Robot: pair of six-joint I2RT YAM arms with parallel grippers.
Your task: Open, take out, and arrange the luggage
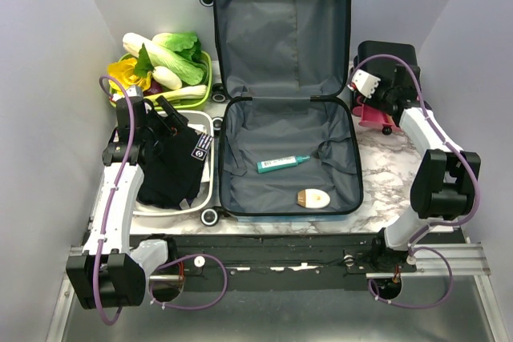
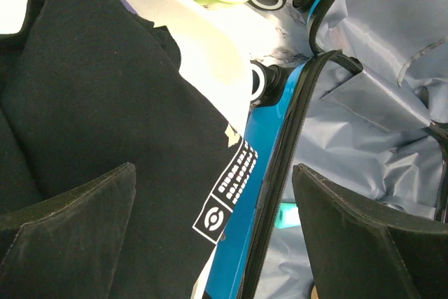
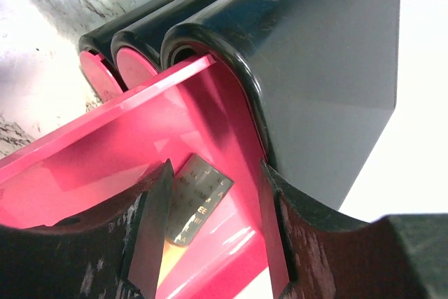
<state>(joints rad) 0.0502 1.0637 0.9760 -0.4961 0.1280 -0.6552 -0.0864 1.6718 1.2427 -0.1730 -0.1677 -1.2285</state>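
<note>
The blue luggage (image 1: pixel 284 110) lies open in the middle of the table, its lid standing up at the back and the grey lining showing. Inside the lower half lie a teal tube (image 1: pixel 282 163) and a tan and white oval item (image 1: pixel 313 198). My left gripper (image 1: pixel 178 122) is open and empty, above a black garment (image 1: pixel 170 170) in a white tray (image 1: pixel 210 130) left of the case. The left wrist view shows the gripper (image 2: pixel 213 243) over the garment (image 2: pixel 105 103) and the case's blue edge (image 2: pixel 248 194). My right gripper (image 3: pixel 213 236) is open, fingers over an open pink drawer (image 3: pixel 126 138).
A black box with pink drawers (image 1: pixel 386 66) stands at the back right, with a small grey card (image 3: pixel 199 197) in its open drawer. A green basket of toy vegetables (image 1: pixel 164 70) stands at the back left. Grey walls close in both sides.
</note>
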